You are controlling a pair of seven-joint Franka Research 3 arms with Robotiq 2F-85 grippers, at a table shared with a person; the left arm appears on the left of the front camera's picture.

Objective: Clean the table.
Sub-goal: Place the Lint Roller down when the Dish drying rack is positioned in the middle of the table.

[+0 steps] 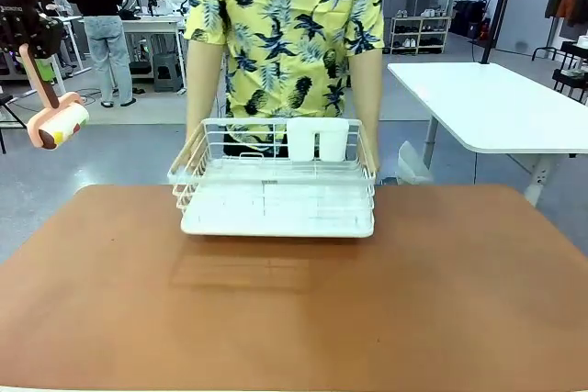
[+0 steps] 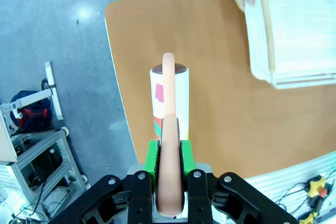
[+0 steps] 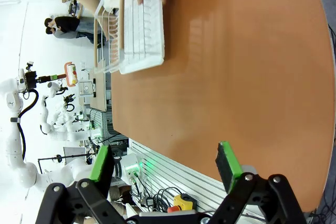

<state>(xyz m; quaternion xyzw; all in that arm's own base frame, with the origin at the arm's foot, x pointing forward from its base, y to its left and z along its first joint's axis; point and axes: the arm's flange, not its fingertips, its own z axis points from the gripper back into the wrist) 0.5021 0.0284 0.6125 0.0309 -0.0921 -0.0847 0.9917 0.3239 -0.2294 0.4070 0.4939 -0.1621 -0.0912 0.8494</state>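
Lint roller raised while the rack is set down

The left claw (image 2: 169, 156), clamped on the lint roller (image 1: 57, 124), waits left of the dish rack (image 1: 276, 188), which a person is putting onto the table (image 1: 294, 309); the right claw (image 3: 165, 166) gapes empty.

The table (image 1: 294, 309) has a smooth, matt terracotta top. At 12 o'clock on it, the dish rack (image 1: 276, 192) looks like white-coated wire over glossy plastic (tray ribbed). The lint roller (image 2: 169, 108) has a smooth peach plastic handle and a papery roll.
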